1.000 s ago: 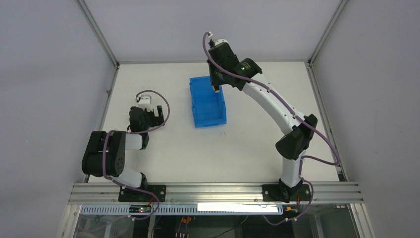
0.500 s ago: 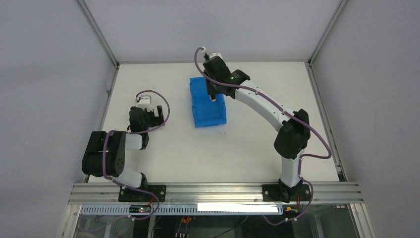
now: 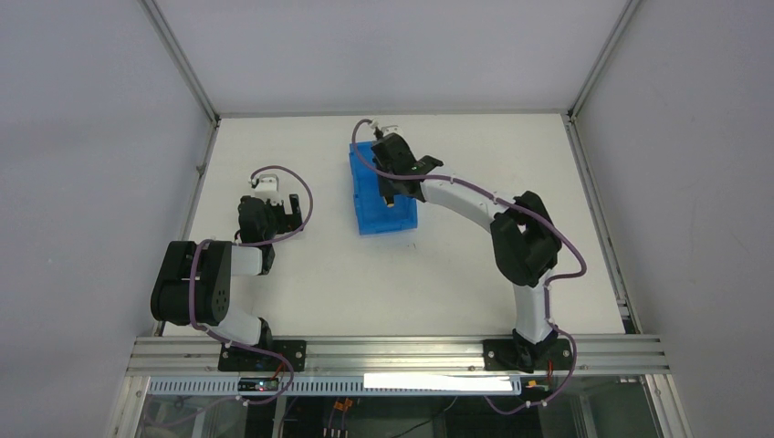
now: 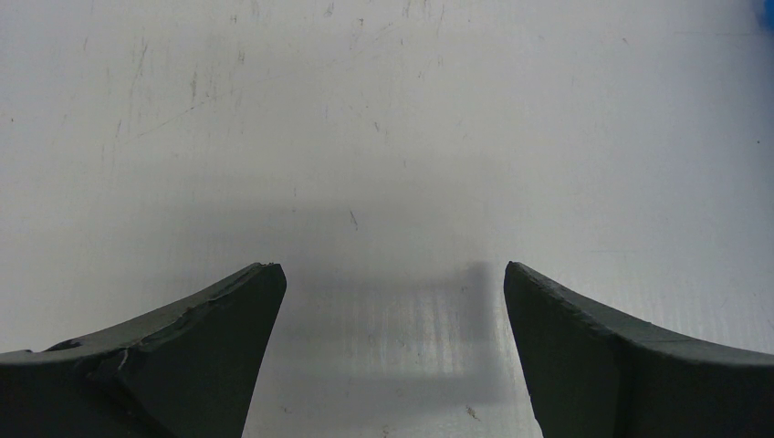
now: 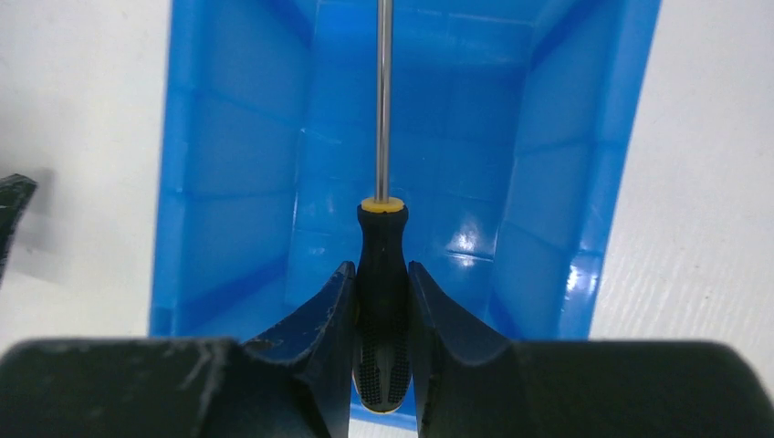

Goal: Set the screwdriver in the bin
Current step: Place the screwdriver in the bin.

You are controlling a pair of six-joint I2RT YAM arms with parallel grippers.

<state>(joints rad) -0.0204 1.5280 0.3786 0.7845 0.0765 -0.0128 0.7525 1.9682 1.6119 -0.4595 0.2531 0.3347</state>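
White table (image 3: 365,283) fills the floor of a grey-walled enclosure, with aluminium rails (image 3: 392,114) along its far edge and sides and a heavier rail at the near edge where both arms are bolted. The bin (image 3: 370,217), bright blue with sloped walls and an open top, sits near the far rail with its long side running away from the arms. Bare table lies on every side of it: a wide stretch to its right, a broad band on its near side, and a narrower strip to its left. The left gripper (image 4: 392,269) hovers well to the left of the bin over scuffed table, fingers wide apart and holding nothing. The right gripper (image 5: 381,274) hangs over the bin's open top, its arm reaching in across the right rim, and its two fingers are clamped tight on the handle of the screwdriver (image 5: 382,237). That handle is black with a ribbed grip, a yellow collar where the shaft starts and a yellow edge at its butt. The thin steel shaft points along the bin's length between its walls. Its tip runs out of the wrist view, so whether it touches the bin is unclear.
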